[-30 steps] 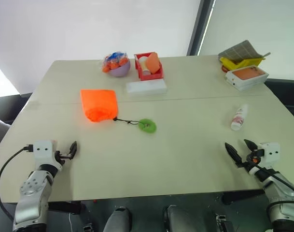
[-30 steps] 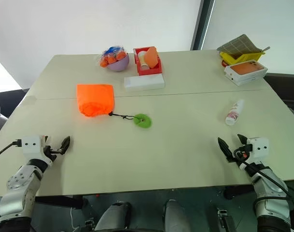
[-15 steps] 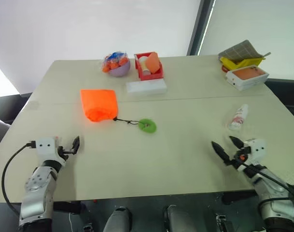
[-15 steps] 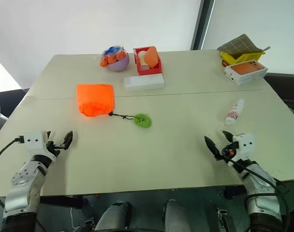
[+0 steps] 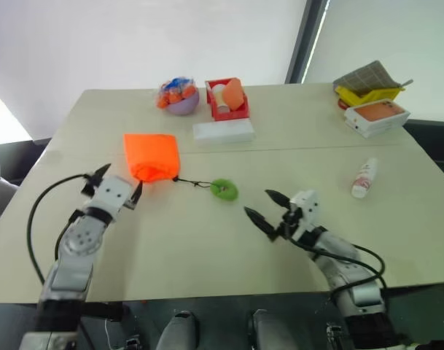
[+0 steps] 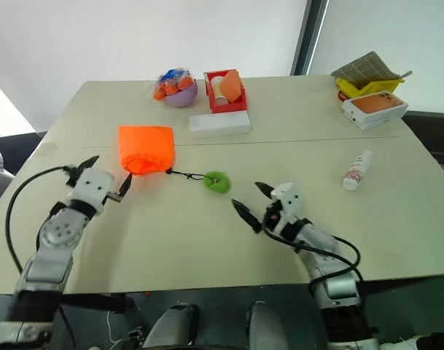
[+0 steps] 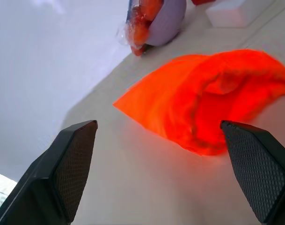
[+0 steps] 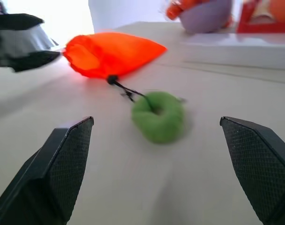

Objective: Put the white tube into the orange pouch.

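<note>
The worktop (image 5: 207,240) is a pale beige surface carrying every item reported here, and the orange pouch (image 5: 150,157) serves as the landmark for position.

The orange pouch lies flat on the worktop; a thin black cord (image 5: 192,183) runs from its gathered end to a round green pull (image 5: 224,190) resting on the surface.

The left pincer (image 5: 118,181) hangs just beside the near edge of the pouch with its jaws spread wide. It grips nothing, and no contact with the fabric can be confirmed. In the left wrist view the pouch (image 7: 208,103) lies directly ahead between the two fingers.

The right pincer (image 5: 264,208) stands on the pull's side of the pouch, near the green pull, and faces towards the pouch. Its jaws are spread wide, with nothing between them and nothing touched. In the right wrist view the pull (image 8: 157,116) and the pouch (image 8: 109,54) sit ahead of the fingers.

The white tube (image 5: 364,178) lies on the worktop well apart from the pouch, far beyond the right pincer, untouched by either pincer.
</note>
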`<move>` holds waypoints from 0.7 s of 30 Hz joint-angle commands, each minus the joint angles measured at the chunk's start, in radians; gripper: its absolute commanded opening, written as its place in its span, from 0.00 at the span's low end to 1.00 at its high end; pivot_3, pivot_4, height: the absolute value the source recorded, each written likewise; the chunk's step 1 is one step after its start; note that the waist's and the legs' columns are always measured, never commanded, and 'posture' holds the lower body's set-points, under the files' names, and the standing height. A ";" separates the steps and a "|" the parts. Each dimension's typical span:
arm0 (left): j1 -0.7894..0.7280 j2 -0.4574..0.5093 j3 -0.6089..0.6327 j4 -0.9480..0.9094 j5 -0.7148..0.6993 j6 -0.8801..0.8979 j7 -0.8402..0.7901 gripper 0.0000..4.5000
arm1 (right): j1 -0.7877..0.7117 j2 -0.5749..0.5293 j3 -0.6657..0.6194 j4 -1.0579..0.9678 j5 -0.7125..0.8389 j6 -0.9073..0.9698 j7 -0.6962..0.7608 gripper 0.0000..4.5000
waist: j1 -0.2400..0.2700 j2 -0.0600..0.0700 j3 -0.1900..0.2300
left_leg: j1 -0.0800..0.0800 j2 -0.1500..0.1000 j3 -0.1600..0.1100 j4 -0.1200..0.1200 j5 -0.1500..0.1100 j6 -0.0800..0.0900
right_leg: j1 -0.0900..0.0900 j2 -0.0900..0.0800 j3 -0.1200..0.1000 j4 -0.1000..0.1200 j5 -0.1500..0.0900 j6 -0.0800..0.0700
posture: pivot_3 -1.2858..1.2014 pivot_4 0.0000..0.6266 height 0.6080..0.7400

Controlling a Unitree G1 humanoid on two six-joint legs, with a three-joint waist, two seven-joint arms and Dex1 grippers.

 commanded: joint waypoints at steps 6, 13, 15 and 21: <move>-0.217 0.002 -0.127 0.274 0.124 -0.058 0.029 1.00 | -0.016 0.014 0.005 -0.055 -0.019 0.006 -0.043 1.00 | -0.003 -0.001 0.000 | 0.000 0.000 0.000 -0.001 0.000 0.000 | -0.001 0.000 0.000 0.001 0.000 0.001 | 0.52 0.24 1.00; -0.288 -0.001 -0.138 0.377 0.113 -0.107 0.034 0.58 | 0.004 0.000 -0.019 -0.066 -0.036 0.004 -0.078 1.00 | -0.007 -0.001 0.000 | 0.001 0.000 0.000 -0.001 0.000 0.000 | -0.001 0.001 0.000 0.002 0.001 0.004 | 0.52 0.24 1.00; -0.288 0.002 -0.140 0.383 0.112 -0.117 0.028 0.35 | 0.007 -0.003 -0.029 -0.063 -0.047 0.009 -0.101 1.00 | -0.005 -0.001 0.000 | 0.001 0.000 0.000 -0.001 0.000 0.000 | -0.001 0.001 0.000 0.002 0.001 0.005 | 0.52 0.24 1.00; -0.262 -0.013 -0.114 0.332 0.058 -0.069 -0.007 0.01 | -0.035 -0.021 -0.166 0.019 -0.091 -0.019 -0.246 1.00 | -0.004 -0.001 0.000 | 0.001 0.000 0.000 0.000 0.000 0.000 | 0.000 0.000 0.000 0.002 0.002 0.005 | 0.52 0.24 1.00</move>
